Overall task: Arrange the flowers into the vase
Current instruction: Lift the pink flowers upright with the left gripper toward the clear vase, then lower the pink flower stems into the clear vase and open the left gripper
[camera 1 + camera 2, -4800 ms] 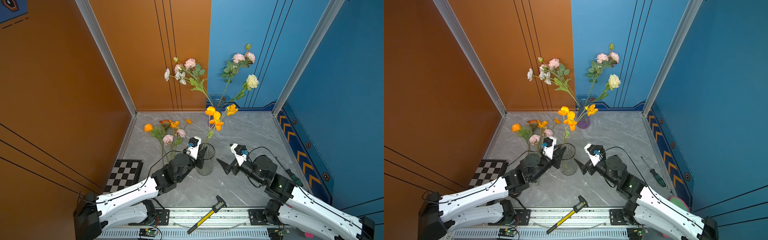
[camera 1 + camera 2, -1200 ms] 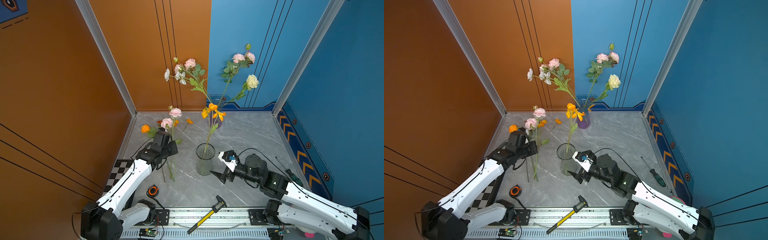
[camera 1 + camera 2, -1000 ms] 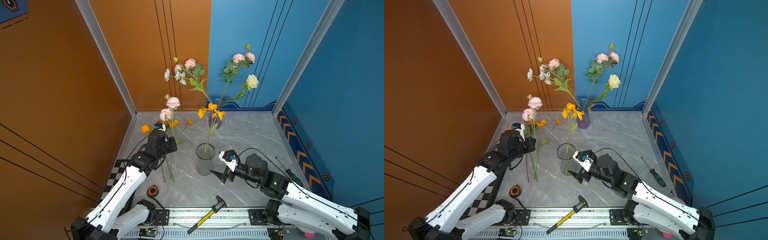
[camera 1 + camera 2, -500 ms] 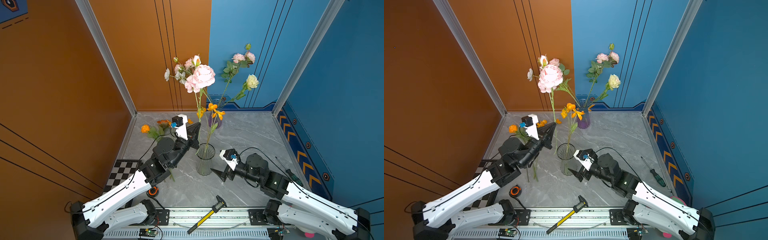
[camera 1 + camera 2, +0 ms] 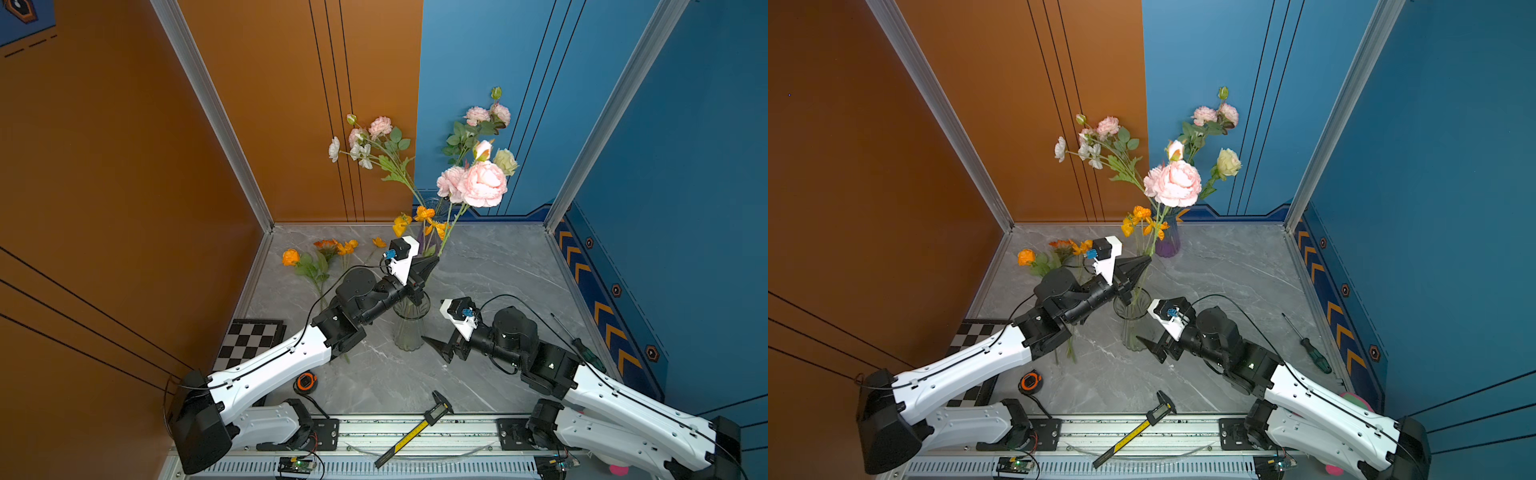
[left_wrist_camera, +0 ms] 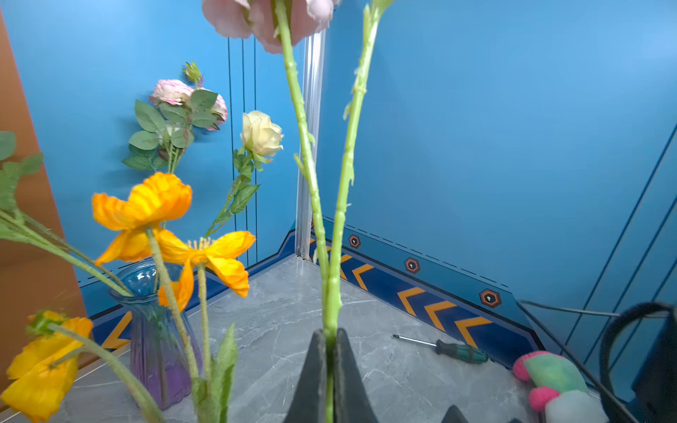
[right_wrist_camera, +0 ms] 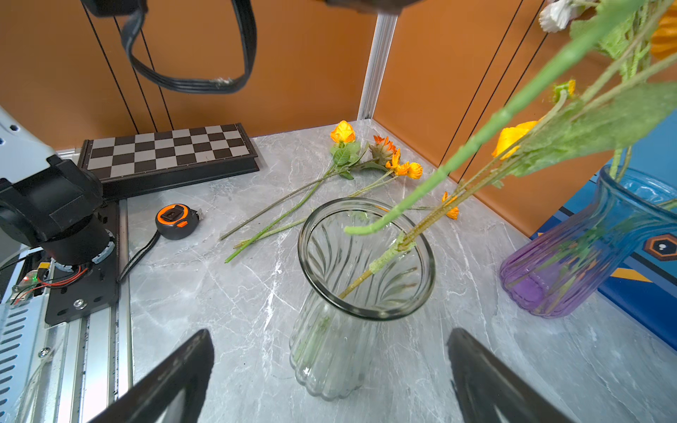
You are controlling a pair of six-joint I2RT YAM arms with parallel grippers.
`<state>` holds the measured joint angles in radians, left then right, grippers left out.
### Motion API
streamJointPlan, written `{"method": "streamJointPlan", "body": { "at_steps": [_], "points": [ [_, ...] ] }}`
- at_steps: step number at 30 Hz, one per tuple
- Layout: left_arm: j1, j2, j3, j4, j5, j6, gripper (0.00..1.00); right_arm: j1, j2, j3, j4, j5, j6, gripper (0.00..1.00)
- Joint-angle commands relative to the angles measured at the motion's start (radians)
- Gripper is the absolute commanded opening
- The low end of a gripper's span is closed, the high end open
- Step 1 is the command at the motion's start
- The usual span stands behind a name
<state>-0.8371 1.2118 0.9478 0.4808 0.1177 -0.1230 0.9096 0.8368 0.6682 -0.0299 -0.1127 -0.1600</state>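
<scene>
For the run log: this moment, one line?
left pincer: shut on pink-bloomed green stem | its tip over clear ribbed glass vase | right pincer: open

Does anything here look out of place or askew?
Yes. Several orange flowers lie flat on the table near the clear vase, not in it. A caliper rests diagonally across the front rail, a strange thing among flowers.

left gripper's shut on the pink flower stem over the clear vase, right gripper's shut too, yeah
No: the right gripper is open, jaws wide apart in the right wrist view. The left gripper is shut on the pink flower stem over the clear vase.
</scene>
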Motion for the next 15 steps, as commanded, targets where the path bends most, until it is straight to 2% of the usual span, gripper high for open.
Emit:
{"method": "streamJointPlan", "body": {
  "at_steps": [1, 8, 15],
  "points": [
    [0.036, 0.002, -0.049, 0.035, 0.138, 0.009, 0.00, -0.003, -0.015, -0.015, 0.024, -0.012, 0.009, 1.00],
    [0.093, -0.013, -0.132, 0.033, 0.279, 0.004, 0.00, -0.004, -0.005, -0.015, 0.027, -0.012, 0.010, 1.00],
    [0.094, -0.033, -0.203, 0.035, 0.290, 0.113, 0.00, -0.006, -0.004, -0.015, 0.027, -0.013, 0.010, 1.00]
  ]
}}
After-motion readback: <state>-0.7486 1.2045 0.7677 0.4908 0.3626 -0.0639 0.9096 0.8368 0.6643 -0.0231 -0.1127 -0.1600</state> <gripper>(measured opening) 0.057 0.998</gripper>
